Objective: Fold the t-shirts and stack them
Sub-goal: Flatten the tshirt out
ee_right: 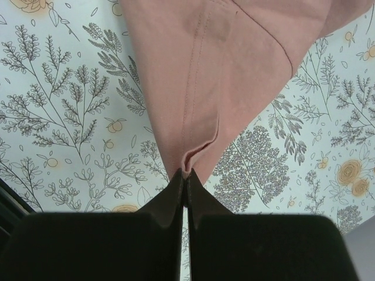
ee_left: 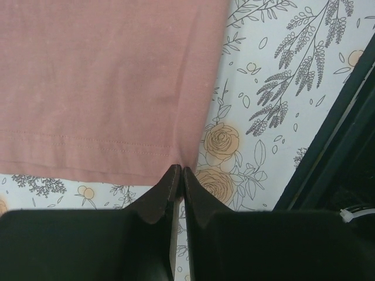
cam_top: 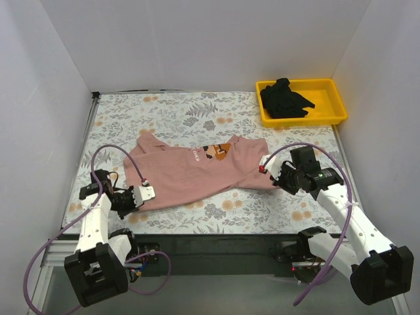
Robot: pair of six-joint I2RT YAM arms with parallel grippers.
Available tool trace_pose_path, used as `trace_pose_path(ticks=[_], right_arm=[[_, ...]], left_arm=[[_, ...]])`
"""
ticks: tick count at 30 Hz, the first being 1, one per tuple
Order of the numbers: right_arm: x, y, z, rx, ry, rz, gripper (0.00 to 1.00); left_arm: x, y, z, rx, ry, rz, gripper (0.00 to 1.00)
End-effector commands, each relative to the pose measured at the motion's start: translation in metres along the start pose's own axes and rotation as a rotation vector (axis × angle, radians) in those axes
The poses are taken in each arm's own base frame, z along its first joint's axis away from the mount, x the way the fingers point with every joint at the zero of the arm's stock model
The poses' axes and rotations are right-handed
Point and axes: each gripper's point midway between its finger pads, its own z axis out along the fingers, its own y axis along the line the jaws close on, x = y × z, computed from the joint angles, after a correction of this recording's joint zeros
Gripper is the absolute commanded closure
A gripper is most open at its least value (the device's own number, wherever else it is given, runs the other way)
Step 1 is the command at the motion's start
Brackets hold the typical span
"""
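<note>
Pink tee point(cam_top: 197, 174) lies spread but rumpled across mid table point(cam_top: 262, 211), on the floral cover. Dusty pink cotton w/ a small print point(cam_top: 215, 151), orange/dark w/ white lettering, on the far part. Stitched hem runs along the near-left edge. Left side creased; right side narrows to a point. Left fingers point(ee_left: 157, 199) nearly together, thin slit btw them, tips at the hem corner; can't tell if cloth is nipped. Right fingers point(ee_right: 167, 199) clamped on a puckered bit of the tee's edge, fabric taut from there. Black tee point(cam_top: 283, 98) sits bunched in the yellow bin point(cam_top: 331, 117) at the far-right corner, well apart from the pink one.
</note>
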Motion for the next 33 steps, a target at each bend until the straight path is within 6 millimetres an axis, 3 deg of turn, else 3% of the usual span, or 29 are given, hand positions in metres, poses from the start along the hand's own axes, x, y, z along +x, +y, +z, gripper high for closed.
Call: trace_pose_path(ticks=[1,5,10,12,14,17,21,25,33], right_arm=[[-0.012,-0.004,-0.002,-0.009,-0.038,-0.019,0.99],[-0.018,-0.004,0.0,-0.035,-0.046,-0.004,0.99],[-0.022,-0.004,-0.001,-0.063,-0.044,-0.004,0.99],[-0.023,-0.005,-0.001,-0.062,-0.047,-0.006,0.99],[-0.025,-0.005,-0.001,-0.065,-0.048,-0.006,0.99],[-0.026,-0.005,0.001,-0.077,-0.048,-0.002,0.99],[-0.026,-0.004,0.006,-0.099,-0.038,0.018,0.99],[-0.027,-0.004,0.014,-0.13,-0.018,0.049,0.99],[-0.021,-0.012,0.044,-0.172,0.068,0.116,0.99]], left_arm=[[-0.008,0.019,-0.012,-0.047,-0.001,0.088,0.95],[-0.006,0.014,-0.014,-0.013,0.014,0.116,0.98],[-0.012,0.002,-0.024,0.047,0.014,0.142,0.73],[-0.021,0.006,-0.031,0.036,-0.005,0.148,0.61],[-0.026,0.017,-0.034,0.005,-0.017,0.13,0.58],[-0.03,0.05,-0.034,-0.084,-0.039,-0.013,0.62],[-0.025,0.078,-0.022,-0.037,-0.017,-0.232,0.72],[-0.023,0.095,-0.004,-0.023,0.031,-0.438,0.76],[0.003,0.111,0.043,-0.03,0.214,-0.592,0.85]])
